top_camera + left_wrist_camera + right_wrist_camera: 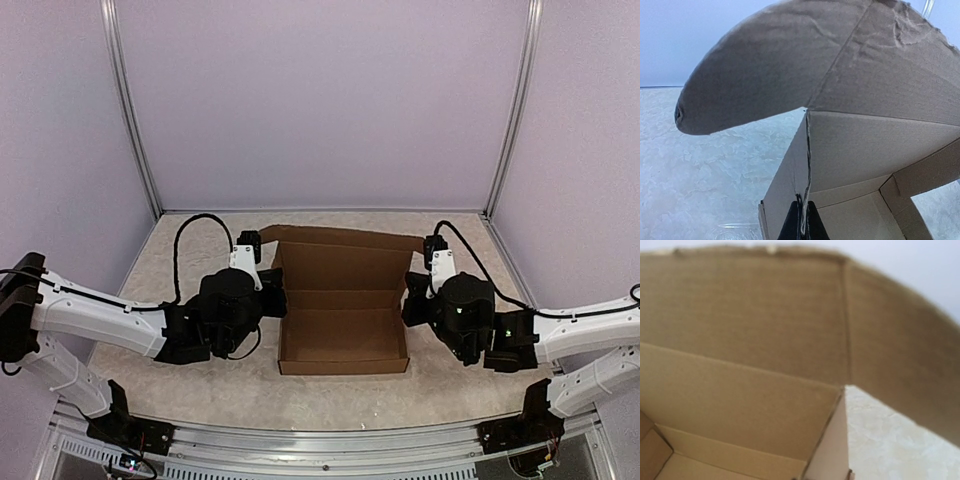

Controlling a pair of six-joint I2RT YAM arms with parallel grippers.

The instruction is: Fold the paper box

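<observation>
As my left fingers (790, 229) pinch its left wall, the plain paper box (345, 335) sits open. My right fingers (416, 295): cannot tell.

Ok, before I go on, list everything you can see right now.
box: one, brown cardboard, middle of the table, tray formed, lid flap open at the back.
table: one, pale mottled top, under the box.
walls: three, lilac, around the table.
posts: two, silver, back corners.
rail: one, silver, near edge.
arms: two, white and black, either side of the box.
left gripper: black, pinching the box's left wall.
right gripper: black, at the box's right wall; grip unclear.
</observation>
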